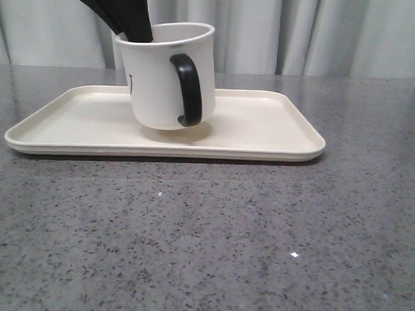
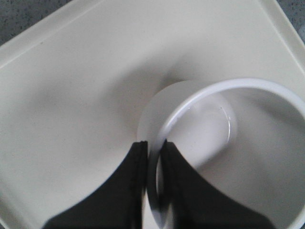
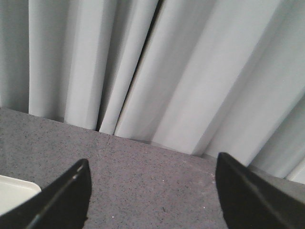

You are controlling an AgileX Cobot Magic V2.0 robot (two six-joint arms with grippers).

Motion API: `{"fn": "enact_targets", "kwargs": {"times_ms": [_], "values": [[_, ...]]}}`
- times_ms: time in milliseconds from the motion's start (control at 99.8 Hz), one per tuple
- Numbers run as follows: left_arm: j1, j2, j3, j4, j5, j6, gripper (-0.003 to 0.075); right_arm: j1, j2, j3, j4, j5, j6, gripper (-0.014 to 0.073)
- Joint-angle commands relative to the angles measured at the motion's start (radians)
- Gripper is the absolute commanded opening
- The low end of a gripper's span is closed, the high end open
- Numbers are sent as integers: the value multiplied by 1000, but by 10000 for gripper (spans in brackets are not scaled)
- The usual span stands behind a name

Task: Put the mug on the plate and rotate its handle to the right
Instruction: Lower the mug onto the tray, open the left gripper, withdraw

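Note:
The white mug [image 1: 155,78] is over the middle of the cream plate [image 1: 263,130], slightly tilted, its base at or just above the plate's surface. Its black handle [image 1: 188,90] faces the camera, turned a little to the right. A bit of black print shows at its left side. My left gripper [image 1: 134,23] comes down from above and is shut on the mug's rim, one finger inside and one outside. In the left wrist view the gripper [image 2: 153,148] pinches the rim of the mug [image 2: 228,88] above the plate [image 2: 71,95]. My right gripper [image 3: 152,191] is open and empty over the table.
The grey speckled table [image 1: 204,251] extends in front of the plate. A grey curtain [image 1: 334,30] hangs behind the table. A corner of the plate [image 3: 14,191] shows in the right wrist view beside that gripper.

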Motion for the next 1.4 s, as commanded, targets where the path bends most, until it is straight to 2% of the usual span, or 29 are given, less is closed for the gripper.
{"fn": "enact_targets", "kwargs": {"times_ms": [0, 1393], "values": [[-11, -49, -31, -37, 12, -4, -20, 1, -3, -29, -21, -68, -6, 542], [-11, -40, -22, -55, 12, -4, -18, 1, -3, -29, -21, -47, -6, 542]]}}
